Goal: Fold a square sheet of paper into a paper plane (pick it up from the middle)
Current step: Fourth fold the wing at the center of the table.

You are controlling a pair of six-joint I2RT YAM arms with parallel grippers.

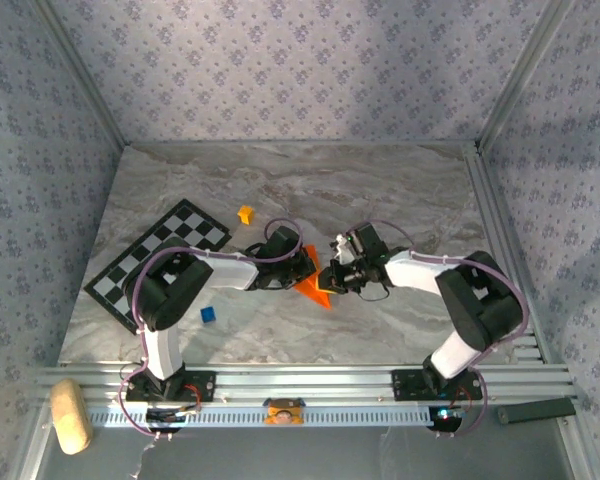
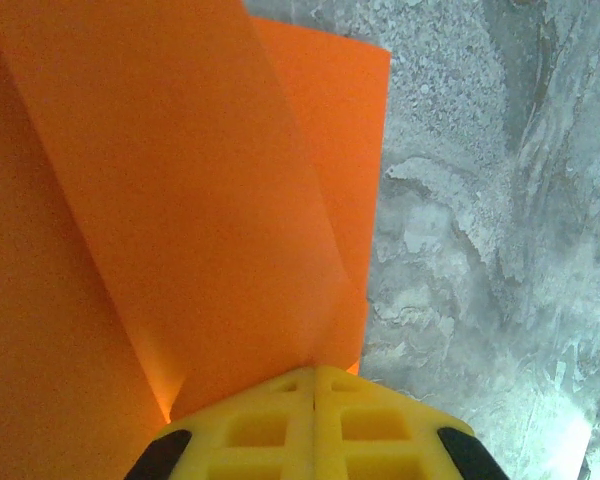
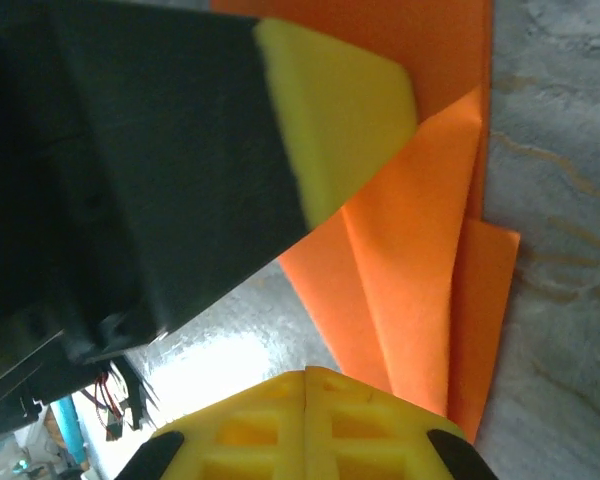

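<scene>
Paper: the orange paper (image 1: 314, 286) is lying creased into a pointed shape near the middle of the bench (image 1: 400, 190), right between the tips of the two arms.
Folds: several flaps are overlapping; in the left wrist view the paper (image 2: 180, 220) is showing long creases running together toward the fingers, and in the right wrist view the paper (image 3: 410, 260) is showing stacked layers stepping out to the right.
Left jaws: closed, the yellow fingers (image 2: 265, 430) meeting along one seam, their tip touching the paper where the creases converge. I cannot tell whether a layer is being pinched.
Right jaws: also closed tight, the fingers (image 3: 255, 435) pressing together just at the paper's narrow end. Across from them, the left arm's yellow finger (image 3: 340, 110) is resting on the layers.
Board: a checkered board (image 1: 160, 262) is lying at the left of the bench, apart from the paper.
Cubes: a yellow-orange cube (image 1: 245, 213) is sitting just past the board's far corner, and a blue cube (image 1: 208, 314) is sitting on the board's near side, beside the left arm.
</scene>
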